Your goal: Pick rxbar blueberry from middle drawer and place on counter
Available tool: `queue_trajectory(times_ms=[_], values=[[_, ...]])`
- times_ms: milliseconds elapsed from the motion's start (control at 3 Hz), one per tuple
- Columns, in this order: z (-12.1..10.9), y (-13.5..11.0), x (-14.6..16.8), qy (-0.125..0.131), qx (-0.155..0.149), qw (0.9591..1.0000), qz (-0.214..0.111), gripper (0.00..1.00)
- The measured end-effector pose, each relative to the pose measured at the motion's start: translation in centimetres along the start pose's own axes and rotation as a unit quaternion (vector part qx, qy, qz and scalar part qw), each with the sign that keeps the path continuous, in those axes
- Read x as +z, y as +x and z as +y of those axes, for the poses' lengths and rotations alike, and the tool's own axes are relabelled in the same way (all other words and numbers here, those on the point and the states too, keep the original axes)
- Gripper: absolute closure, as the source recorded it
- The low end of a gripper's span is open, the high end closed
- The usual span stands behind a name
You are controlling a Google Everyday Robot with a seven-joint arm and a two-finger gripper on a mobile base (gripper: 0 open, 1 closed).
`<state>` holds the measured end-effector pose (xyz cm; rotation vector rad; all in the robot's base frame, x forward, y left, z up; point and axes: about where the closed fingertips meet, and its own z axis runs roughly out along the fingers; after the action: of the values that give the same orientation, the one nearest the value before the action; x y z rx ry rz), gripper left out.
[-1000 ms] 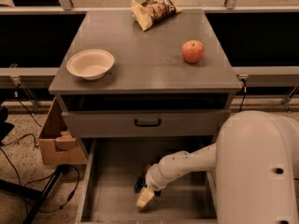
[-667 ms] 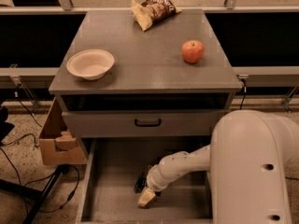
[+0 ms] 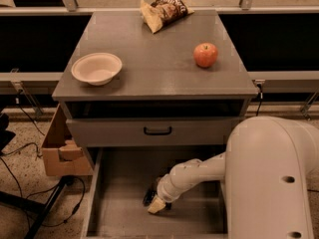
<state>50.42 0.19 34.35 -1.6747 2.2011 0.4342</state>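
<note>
Camera view. The gripper is low over the floor of the open middle drawer, near its centre; you cannot tell whether it is closed on anything. The blueberry bar is not plainly shown: a dark shape touching the gripper may be it. Expect a light, flat, slippery wrapper around a fairly stiff bar; take it across its narrow width, near the middle. On the counter stand a bowl, an apple and a chip bag, well apart.
</note>
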Motion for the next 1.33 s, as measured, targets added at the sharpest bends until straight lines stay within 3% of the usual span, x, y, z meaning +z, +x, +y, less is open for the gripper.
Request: queue_trajectory(times_ms=[333,667,1000,1333], values=[[0.0,-0.4,-0.8,0.000,0.000,1.0000,0.000,0.84],[0.0,-0.5,-1.1,0.000,0.000,1.0000,0.000,1.00],[0.0,-0.6,-1.1,0.000,0.000,1.0000,0.000,1.00],[0.2,-2.2,-4.1,0.005,-0.013,0.9998,0.014,1.00]])
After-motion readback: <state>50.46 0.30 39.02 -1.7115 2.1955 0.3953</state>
